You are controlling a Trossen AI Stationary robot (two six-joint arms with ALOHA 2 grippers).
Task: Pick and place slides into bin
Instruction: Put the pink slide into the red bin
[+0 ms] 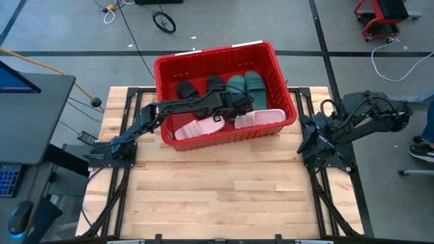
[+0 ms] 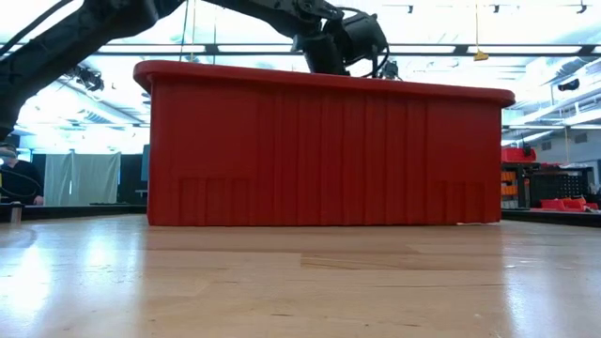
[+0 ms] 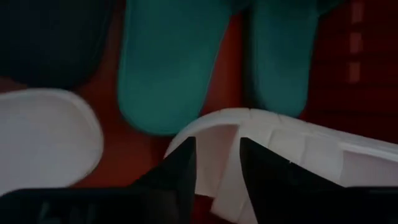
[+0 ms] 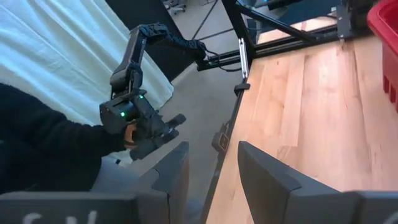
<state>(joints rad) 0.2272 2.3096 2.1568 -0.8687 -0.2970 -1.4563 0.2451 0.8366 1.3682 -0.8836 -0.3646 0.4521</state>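
Observation:
The red bin [image 1: 203, 57] stands at the table's far middle, and its near wall [image 2: 319, 150] fills the low view. Inside lie two black slides [image 1: 190, 89], two dark green slides [image 1: 245, 87] and two pale pink slides. One pink slide [image 1: 196, 127] lies at the near left. The other pink slide [image 1: 264, 117] lies sole down beside the near wall. My left gripper [image 1: 234, 110] reaches down into the bin and is closing at the end of that second pink slide [image 3: 298, 149]. My right gripper [image 1: 308, 142] waits open and empty at the table's right edge. My left gripper has its two fingers still apart at the left end of the pink slide [image 3: 217, 134]. It comes from above, slanting down into the bin. The slide is upright with its ribbed strap showing. It lies low in the bin, along the near wall.
Bare wooden table [image 1: 217, 196] spreads in front of the bin. Black frame rails [image 1: 115, 183] run along both sides under the arm bases. Beyond the table's right edge, a person's dark sleeve [image 4: 37, 143] and a hand-held control arm [image 4: 134, 106] show in the right wrist view.

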